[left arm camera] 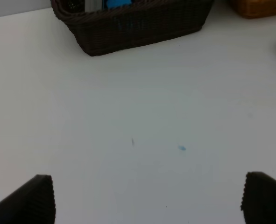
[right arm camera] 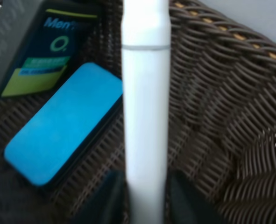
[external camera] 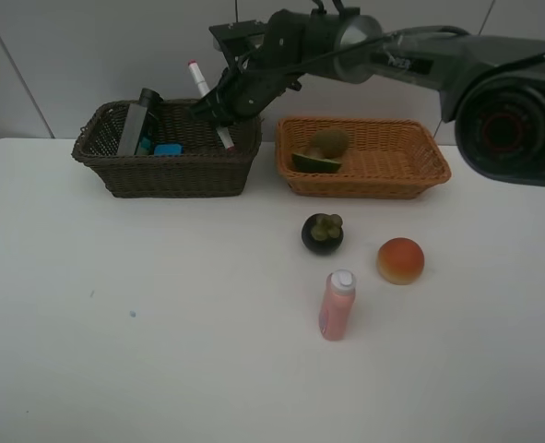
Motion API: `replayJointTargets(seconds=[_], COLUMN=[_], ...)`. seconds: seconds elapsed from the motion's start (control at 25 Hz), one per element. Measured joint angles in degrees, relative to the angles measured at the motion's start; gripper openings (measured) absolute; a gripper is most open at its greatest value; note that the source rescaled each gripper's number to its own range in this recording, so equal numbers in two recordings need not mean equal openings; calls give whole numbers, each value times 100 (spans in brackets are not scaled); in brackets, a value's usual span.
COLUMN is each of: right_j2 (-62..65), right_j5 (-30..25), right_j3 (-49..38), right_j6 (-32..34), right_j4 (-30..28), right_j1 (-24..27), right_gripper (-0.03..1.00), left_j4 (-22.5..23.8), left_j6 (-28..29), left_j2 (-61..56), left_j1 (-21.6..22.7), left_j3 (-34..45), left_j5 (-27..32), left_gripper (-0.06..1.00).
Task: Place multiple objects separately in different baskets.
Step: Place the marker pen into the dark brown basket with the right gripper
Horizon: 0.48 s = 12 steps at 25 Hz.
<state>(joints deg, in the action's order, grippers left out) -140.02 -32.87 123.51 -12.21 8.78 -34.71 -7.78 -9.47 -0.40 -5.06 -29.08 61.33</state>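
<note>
One white tabletop (external camera: 161,323) carries everything. The right arm (external camera: 420,55) reaches across from the right side to the dark brown basket (external camera: 175,175), which stands at the back left. Just beside it, to the right, stands the shallower light orange basket (external camera: 383,180).

The right claw (external camera: 215,109) is closed on a white marker (external camera: 198,76). It holds the marker tilted over the right end of the dark basket, with the red-tipped end above the rim and the lower end down inside. In the right wrist view the two fingers (right arm camera: 109,196) press the barrel from either side. Whether the lower tip touches the wicker cannot be told.

The left claw (left arm camera: 145,200) is spread wide above bare tabletop, in front of the dark basket.

A dark pump bottle (external camera: 136,125) leans at the left end of the dark basket, and a blue eraser (external camera: 168,149) lies beside it. A pink bottle (external camera: 337,305) stands on the tabletop, well in front of the light basket, with an orange bun (external camera: 400,260) near it and a dark mangosteen (external camera: 322,233) between it and the baskets. In the light basket an avocado half (external camera: 313,162) lies at the left end, with a brown kiwi (external camera: 330,142) next to it.
</note>
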Motion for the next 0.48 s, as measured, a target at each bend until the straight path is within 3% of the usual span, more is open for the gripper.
replayJointTargets(seconds=[0.12, 0.2, 0.36, 0.48], right_j2=[-5, 0, 110, 453], right_j5=[233, 282, -98, -899], right_j3=[18, 24, 36, 36], right_j6=[19, 24, 96, 159], right_j4=[0, 0, -110, -278], right_j1=[0, 0, 0, 0], right_gripper=[70, 89, 98, 98], left_j4=[0, 0, 0, 0], left_j6=[0, 0, 0, 0], left_j2=[0, 0, 0, 0], left_j1=[0, 0, 0, 0], left_j3=[0, 0, 0, 0], left_j5=[0, 0, 0, 0], left_gripper=[100, 100, 100, 100])
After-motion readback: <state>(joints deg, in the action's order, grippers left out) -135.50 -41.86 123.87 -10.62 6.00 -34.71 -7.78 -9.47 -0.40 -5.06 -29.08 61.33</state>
